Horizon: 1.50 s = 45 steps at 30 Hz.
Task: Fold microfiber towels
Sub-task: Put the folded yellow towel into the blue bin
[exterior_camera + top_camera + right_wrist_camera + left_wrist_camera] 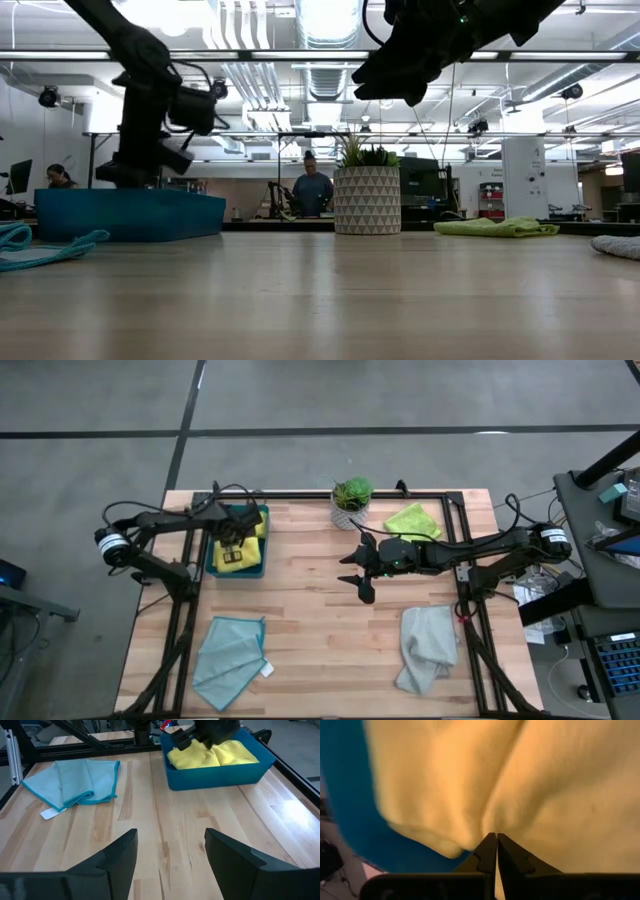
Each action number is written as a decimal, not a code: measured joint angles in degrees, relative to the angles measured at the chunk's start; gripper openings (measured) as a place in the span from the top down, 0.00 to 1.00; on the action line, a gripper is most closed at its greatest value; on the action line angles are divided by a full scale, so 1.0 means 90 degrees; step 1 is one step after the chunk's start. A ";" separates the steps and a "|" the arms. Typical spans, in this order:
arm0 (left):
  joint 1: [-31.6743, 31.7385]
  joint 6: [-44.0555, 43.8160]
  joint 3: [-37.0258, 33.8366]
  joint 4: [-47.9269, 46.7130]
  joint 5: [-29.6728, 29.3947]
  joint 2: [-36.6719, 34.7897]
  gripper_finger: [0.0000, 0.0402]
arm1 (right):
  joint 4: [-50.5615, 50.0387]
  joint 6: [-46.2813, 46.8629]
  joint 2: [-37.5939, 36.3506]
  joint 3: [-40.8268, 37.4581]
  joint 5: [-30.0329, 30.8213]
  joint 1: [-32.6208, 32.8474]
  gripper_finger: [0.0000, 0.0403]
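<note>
Two yellow towels [240,557] lie side by side in the dark teal tray [211,550] at the table's far left. My left gripper [233,543] is shut above them, pointing steeply down at the crease between them [490,815]. My right gripper [355,574] hangs open above the table's middle, nothing between its fingers [171,832]. The light teal towel [230,655] lies folded at the near left with its white tag [50,813] on the wood. The pale grey towel [427,645] lies crumpled at the near right. The lime green towel [413,520] lies at the far right. My left gripper [496,837] has its shut fingertips right at the crease between the two yellow humps, coming from above on a slant. I cannot tell whether the tips touch the cloth or have any of it between them. The towels rest in the tray.
A potted plant [351,500] in a patterned white pot stands at the far edge, between the tray and the lime towel. Black frame rails [470,610] run along the table's sides. Bare wood [330,640] lies between the teal and grey towels. People [312,190] are in the room beyond.
</note>
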 joint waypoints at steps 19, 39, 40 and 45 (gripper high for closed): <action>-0.0129 -0.0504 0.0027 0.1569 0.2076 0.0069 1.00 | 0.0000 -0.0075 0.0000 -0.0010 0.0000 0.0000 0.45; -0.0100 0.0013 -0.0500 -0.0107 0.0831 -0.0458 1.00 | 0.0048 -0.0089 0.0000 -0.0032 0.0000 0.0000 0.45; -0.0098 0.0013 -0.0500 -0.0178 0.0659 -0.0397 1.00 | 0.0047 -0.0089 0.0000 -0.0032 0.0000 0.0000 0.45; -0.0102 0.0037 -0.0292 -0.0547 0.0478 -0.0294 1.00 | 0.0049 -0.0106 0.0000 -0.0034 0.0000 0.0000 0.45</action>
